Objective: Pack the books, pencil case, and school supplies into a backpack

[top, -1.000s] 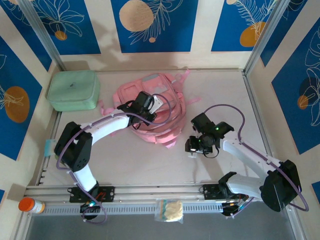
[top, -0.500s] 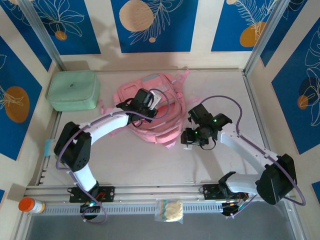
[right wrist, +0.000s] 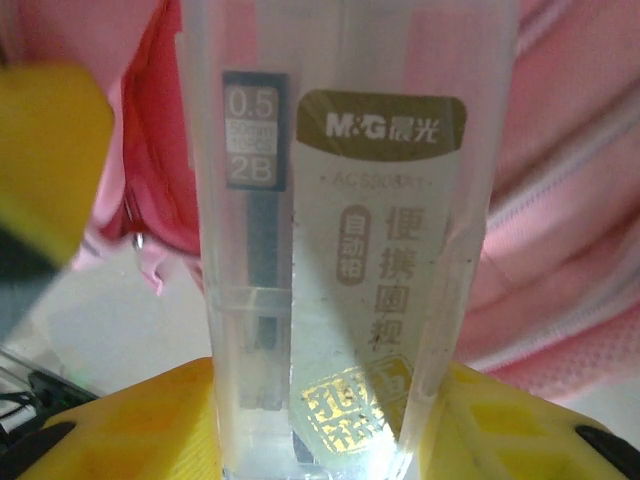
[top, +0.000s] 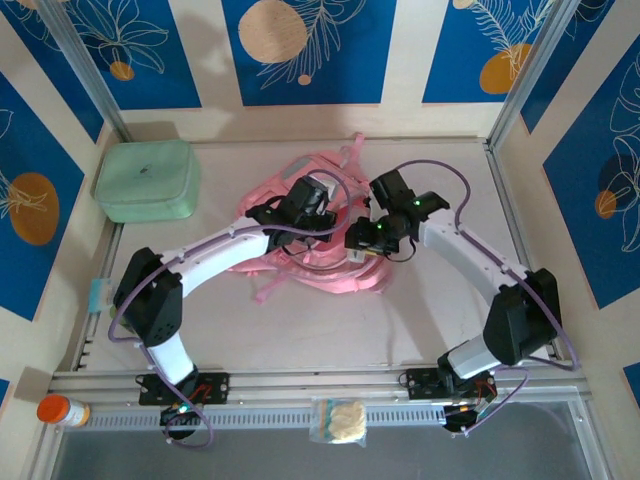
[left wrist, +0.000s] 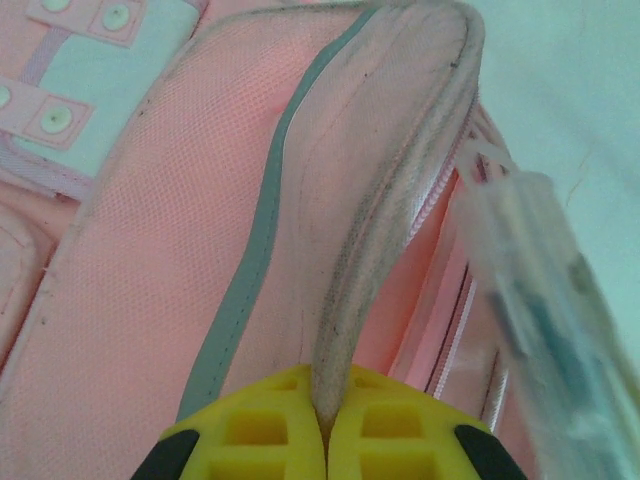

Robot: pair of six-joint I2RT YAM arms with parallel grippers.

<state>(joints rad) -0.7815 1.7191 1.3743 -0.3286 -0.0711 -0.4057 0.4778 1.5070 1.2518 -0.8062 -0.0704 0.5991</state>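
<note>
Left wrist view shows the left gripper point(left wrist: 325, 425) pinching the opening rim of the pink backpack point(left wrist: 170, 250), while the right gripper point(right wrist: 320, 425) clamps a clear pencil-lead box point(right wrist: 345, 200) beside it.

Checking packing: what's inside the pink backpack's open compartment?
Pink lining shows inside the pale pink fabric backpack; a translucent plastic lead case is beside its mouth. The flap covers anything deeper.
</note>
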